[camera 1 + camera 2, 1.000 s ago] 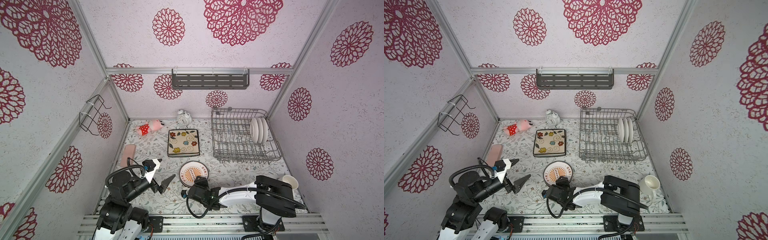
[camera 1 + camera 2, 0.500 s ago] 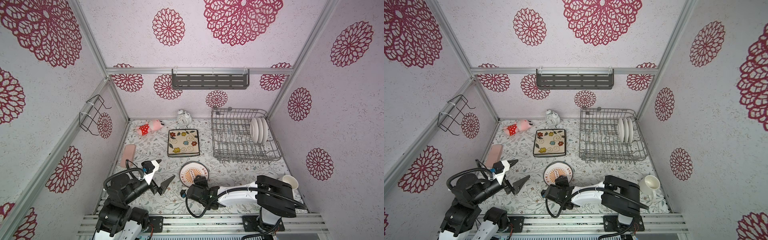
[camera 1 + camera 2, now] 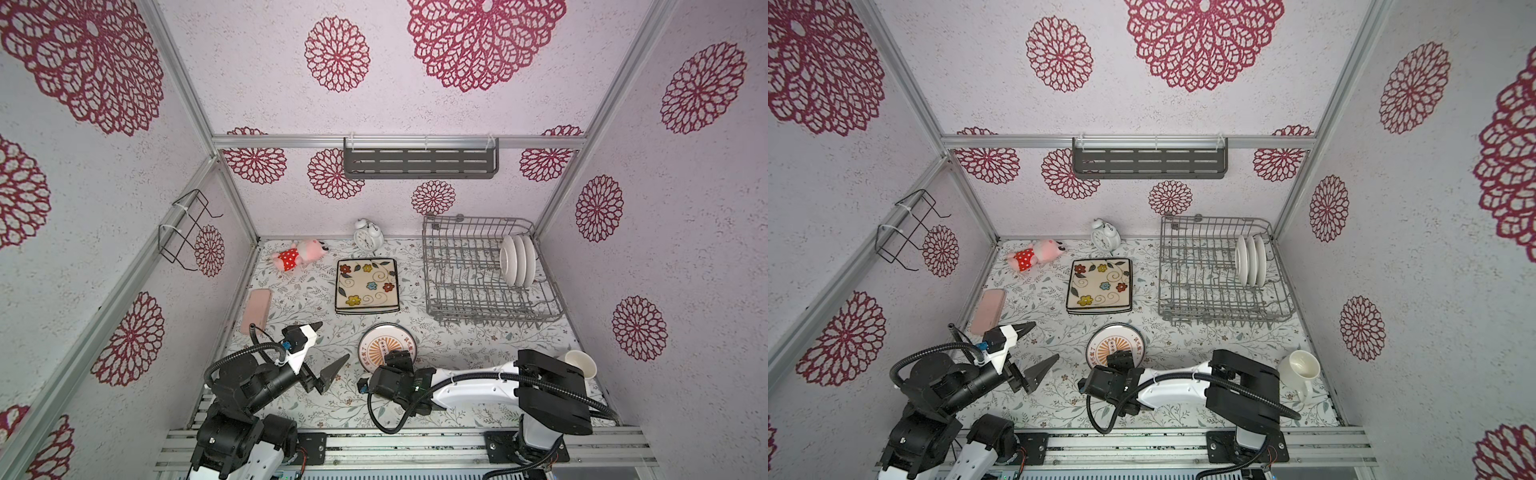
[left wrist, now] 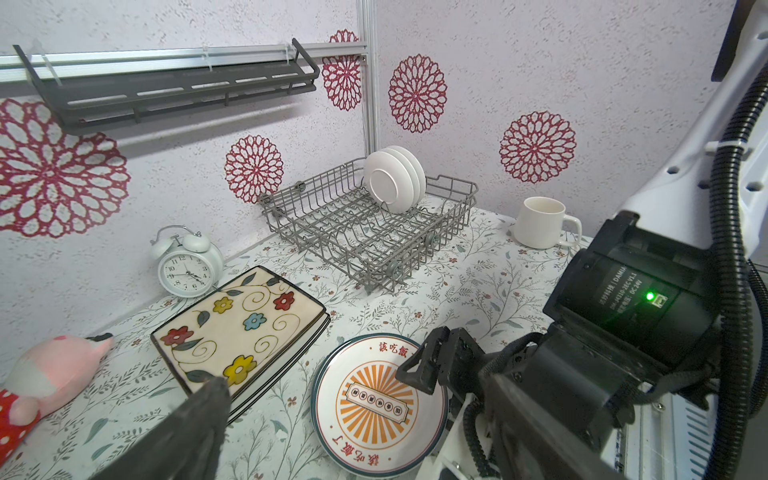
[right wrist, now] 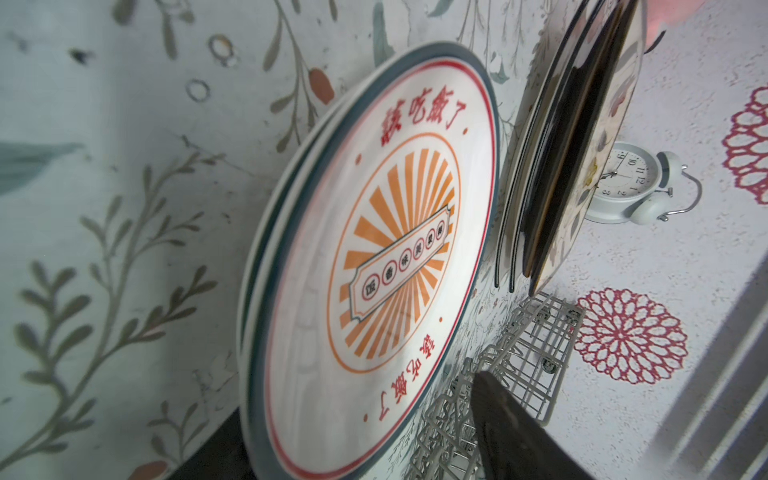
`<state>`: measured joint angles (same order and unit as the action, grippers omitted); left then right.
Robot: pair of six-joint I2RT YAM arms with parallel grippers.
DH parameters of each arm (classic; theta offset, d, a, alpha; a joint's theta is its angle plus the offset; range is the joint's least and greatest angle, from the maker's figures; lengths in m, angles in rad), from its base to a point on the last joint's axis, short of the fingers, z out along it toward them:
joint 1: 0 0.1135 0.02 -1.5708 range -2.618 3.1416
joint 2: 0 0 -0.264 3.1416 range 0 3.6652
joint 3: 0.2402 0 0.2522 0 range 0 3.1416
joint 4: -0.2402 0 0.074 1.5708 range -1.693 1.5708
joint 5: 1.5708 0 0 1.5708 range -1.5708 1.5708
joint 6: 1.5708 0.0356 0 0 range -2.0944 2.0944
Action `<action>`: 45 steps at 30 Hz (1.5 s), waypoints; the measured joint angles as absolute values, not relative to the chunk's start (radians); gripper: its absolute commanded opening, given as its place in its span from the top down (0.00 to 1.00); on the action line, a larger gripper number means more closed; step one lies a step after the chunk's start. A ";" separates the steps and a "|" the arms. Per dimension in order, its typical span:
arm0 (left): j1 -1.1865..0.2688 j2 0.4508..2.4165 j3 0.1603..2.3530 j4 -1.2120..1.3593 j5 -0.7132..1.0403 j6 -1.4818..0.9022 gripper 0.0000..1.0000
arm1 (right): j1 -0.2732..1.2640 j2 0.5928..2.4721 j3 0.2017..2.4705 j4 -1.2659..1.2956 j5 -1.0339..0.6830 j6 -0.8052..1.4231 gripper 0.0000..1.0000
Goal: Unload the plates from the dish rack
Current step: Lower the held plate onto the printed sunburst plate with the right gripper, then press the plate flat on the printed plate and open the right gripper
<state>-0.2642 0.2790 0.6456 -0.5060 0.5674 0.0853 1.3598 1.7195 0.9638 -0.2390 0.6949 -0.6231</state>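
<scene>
Since a second back the right gripper (image 3: 397, 359) has spread its jaws wider; the arm has barely shifted. The round plate (image 3: 384, 343) lies flat on a second one, on the table (image 3: 457, 347) in front of the square stack (image 3: 365, 284). The jaws straddle its near rim, parted, gripping nothing. Judgement: withdraw straight back, low and level, so the under finger drags nothing. Three plates (image 3: 516, 259) stand upright at the rack's (image 3: 490, 319) far right end. The left gripper (image 3: 328, 346) is spread wide and empty.
</scene>
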 measured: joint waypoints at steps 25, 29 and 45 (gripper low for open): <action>-0.264 0.264 0.638 -0.500 0.566 0.084 0.03 | 1.338 1.715 1.048 -0.407 0.567 -0.572 0.14; -0.264 0.264 0.638 -0.499 0.566 0.082 0.03 | 1.338 1.715 1.065 -0.433 0.551 -0.572 0.14; -0.264 0.258 0.622 -0.498 0.563 0.081 0.03 | 1.335 1.713 1.116 -0.524 0.497 -0.570 0.14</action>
<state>-0.2642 0.2581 0.6216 -0.4980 0.5632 0.0811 1.3354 1.7134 1.1156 -0.5236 0.4973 -0.5705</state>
